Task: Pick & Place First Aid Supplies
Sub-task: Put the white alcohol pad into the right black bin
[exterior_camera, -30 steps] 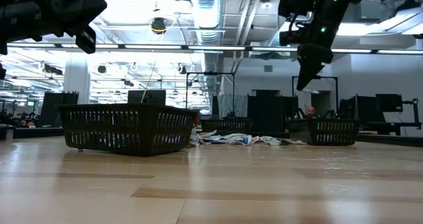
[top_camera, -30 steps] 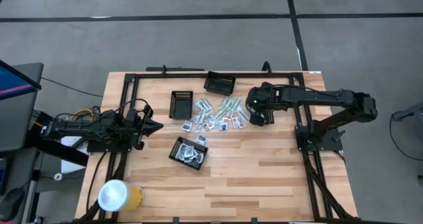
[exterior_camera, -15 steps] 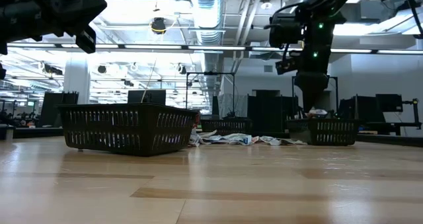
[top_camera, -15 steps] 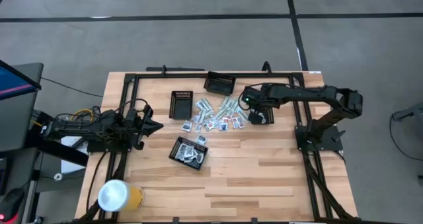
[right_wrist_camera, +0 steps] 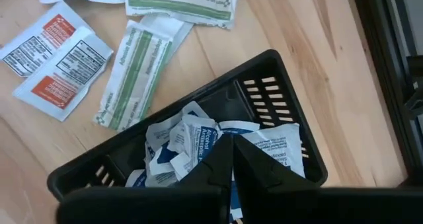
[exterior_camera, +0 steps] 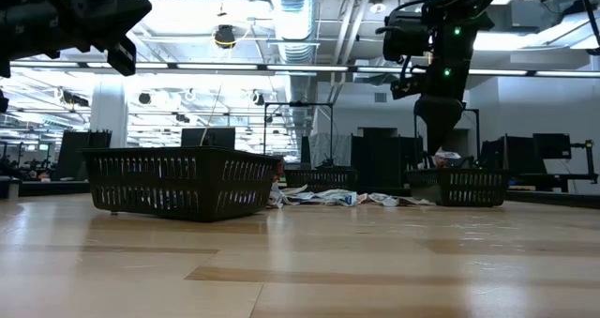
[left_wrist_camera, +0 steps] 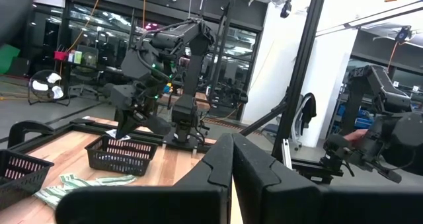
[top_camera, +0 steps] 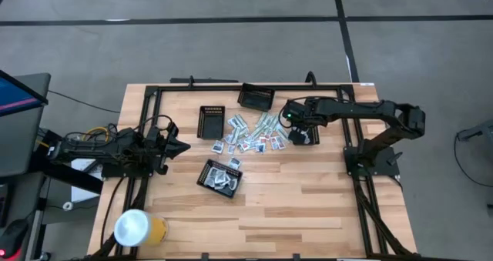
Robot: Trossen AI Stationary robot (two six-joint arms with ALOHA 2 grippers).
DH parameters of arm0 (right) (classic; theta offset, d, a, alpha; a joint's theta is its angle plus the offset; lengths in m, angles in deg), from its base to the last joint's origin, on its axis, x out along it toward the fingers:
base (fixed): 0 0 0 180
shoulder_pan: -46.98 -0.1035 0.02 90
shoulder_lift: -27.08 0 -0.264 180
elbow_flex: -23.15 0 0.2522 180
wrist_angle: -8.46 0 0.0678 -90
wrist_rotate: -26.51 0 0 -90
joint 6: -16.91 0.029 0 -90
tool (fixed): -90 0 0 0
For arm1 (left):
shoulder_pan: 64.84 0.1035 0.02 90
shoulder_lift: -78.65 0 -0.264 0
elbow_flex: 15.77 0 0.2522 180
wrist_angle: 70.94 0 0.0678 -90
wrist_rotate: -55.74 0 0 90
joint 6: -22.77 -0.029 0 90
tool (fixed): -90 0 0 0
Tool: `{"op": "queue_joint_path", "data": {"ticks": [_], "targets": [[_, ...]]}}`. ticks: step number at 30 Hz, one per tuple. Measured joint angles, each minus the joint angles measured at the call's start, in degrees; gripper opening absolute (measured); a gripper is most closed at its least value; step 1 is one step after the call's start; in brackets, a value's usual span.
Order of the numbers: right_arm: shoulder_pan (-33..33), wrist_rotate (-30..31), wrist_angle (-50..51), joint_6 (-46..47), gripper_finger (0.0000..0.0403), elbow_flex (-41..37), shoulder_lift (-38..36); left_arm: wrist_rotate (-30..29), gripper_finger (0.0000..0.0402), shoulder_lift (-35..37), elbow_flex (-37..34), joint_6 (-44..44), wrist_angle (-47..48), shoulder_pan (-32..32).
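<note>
In the low view, the nearest thing is a black mesh tray on the bench. Past it lies a low heap of first aid supplies, and off to one side stands a second mesh tray. The right gripper hangs point-down just above that second tray, its fingers pressed together.

The high view sorts out what the level view flattens. The nearest tray already holds a few packets, the loose supplies are spread across the middle of the bench, and two more black trays show farther back, one beside the spread and one at the far edge. The right gripper sits over the small tray at the right end of the spread. The left gripper waits over the bench's left side, well apart from the packets.

Only the right wrist view looks into that small tray. White sachets with blue print are piled inside, and the closed fingers point down at them with a white sachet between them. On the wood just outside the tray lie green-and-white strips and red-marked sachets.

The left wrist view shows its own fingers shut together and empty, with the right arm far off over its tray.
</note>
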Motion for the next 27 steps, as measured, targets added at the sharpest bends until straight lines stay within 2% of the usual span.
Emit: {"op": "queue_joint_path", "data": {"ticks": [5,14,21,27], "targets": [[0.0,-1.9,0.0,0.0,0.0017,0.0,0.0,0.0,0.0008,0.0,0.0,0.0,0.0,0.0],[0.1,-2.6,-0.6,-0.3,0.0085,0.0,0.0,0.0,0.0008,0.0,0.0,0.0,0.0,0.0],[-2.2,-2.6,-6.3,-0.8,0.0091,0.0,0.0,0.0,0.0008,0.0,0.0,0.0,0.0,0.0],[-5.4,-4.5,-15.1,-7.0,0.0091,0.0,0.0,0.0,0.0008,0.0,0.0,0.0,0.0,0.0]]}}
